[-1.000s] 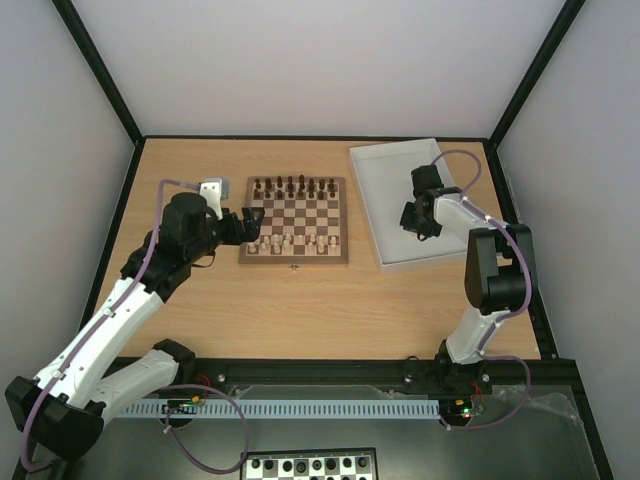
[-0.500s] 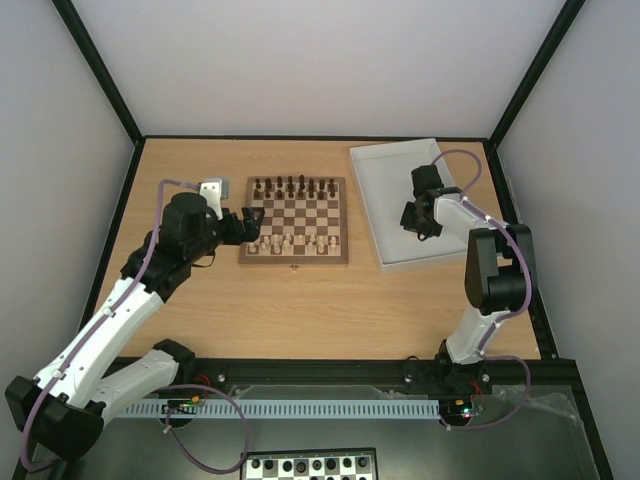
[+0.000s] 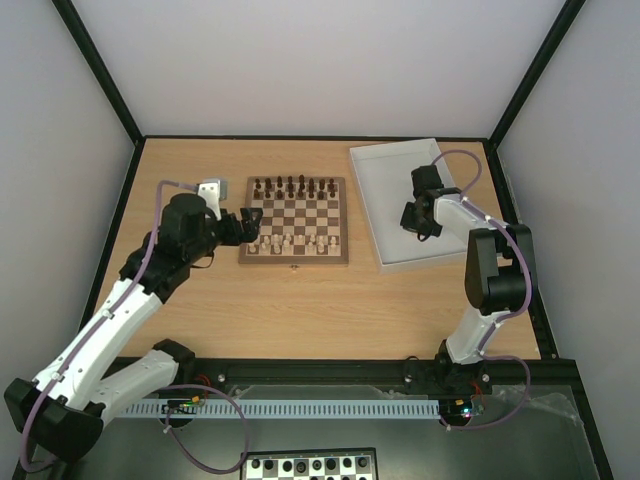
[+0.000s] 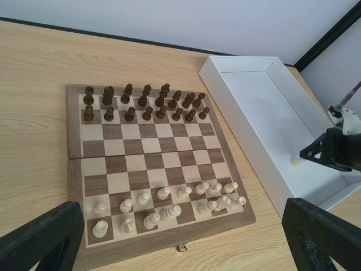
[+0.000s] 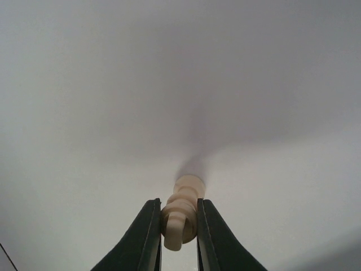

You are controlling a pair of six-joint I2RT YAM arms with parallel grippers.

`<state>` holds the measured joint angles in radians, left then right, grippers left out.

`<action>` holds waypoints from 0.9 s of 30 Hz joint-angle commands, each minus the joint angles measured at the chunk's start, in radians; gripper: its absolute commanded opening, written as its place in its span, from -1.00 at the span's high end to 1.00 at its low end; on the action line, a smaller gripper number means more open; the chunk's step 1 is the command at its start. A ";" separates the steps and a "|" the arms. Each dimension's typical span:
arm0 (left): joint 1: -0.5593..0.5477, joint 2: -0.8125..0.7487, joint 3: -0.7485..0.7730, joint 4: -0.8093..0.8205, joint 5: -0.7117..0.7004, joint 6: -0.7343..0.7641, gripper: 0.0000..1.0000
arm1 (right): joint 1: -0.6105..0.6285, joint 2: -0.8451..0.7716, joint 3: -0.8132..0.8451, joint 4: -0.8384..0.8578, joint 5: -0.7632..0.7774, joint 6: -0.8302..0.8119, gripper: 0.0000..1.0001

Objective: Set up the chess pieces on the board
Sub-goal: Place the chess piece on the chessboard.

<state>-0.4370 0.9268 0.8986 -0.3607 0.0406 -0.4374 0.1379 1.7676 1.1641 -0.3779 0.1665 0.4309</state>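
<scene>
Holding the piece: the cream chess piece (image 5: 181, 217) is pinched between the right gripper's (image 5: 178, 204) two fingers, with its end poking out past their tips.
Under the piece: the white tray (image 3: 395, 165); piece and gripper hang over the tray's near half.
Board: the board (image 4: 75, 169) lies left of the tray, apart from it. The other cream pieces (image 4: 169, 212) fill its two near rows and the dark pieces (image 4: 144, 101) its two far rows.
Left gripper: the left gripper (image 3: 248, 226) is spread wide with nothing in it, at the board's left edge.
Change: since a second ago, neither arm nor any piece has visibly moved.
</scene>
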 commanded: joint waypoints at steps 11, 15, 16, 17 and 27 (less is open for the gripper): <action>0.006 -0.108 -0.025 -0.022 -0.026 -0.037 -0.99 | 0.136 -0.116 0.168 -0.125 0.012 0.012 0.97; 0.006 -0.151 -0.037 -0.045 -0.040 -0.050 -0.99 | 0.209 -0.124 0.248 -0.177 0.024 0.004 0.97; 0.006 -0.159 -0.040 -0.049 -0.042 -0.053 -0.99 | 0.232 -0.124 0.266 -0.192 0.028 0.000 0.97; 0.006 -0.166 -0.044 -0.051 -0.042 -0.057 -0.99 | 0.252 -0.130 0.278 -0.203 0.032 -0.003 0.97; 0.006 -0.237 -0.075 -0.044 -0.054 -0.095 -0.99 | 0.426 -0.137 0.428 -0.325 -0.039 -0.054 0.97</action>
<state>-0.4370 0.7338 0.8436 -0.3969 0.0036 -0.5060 0.5037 1.6432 1.5112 -0.5869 0.1757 0.4183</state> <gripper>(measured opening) 0.995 0.130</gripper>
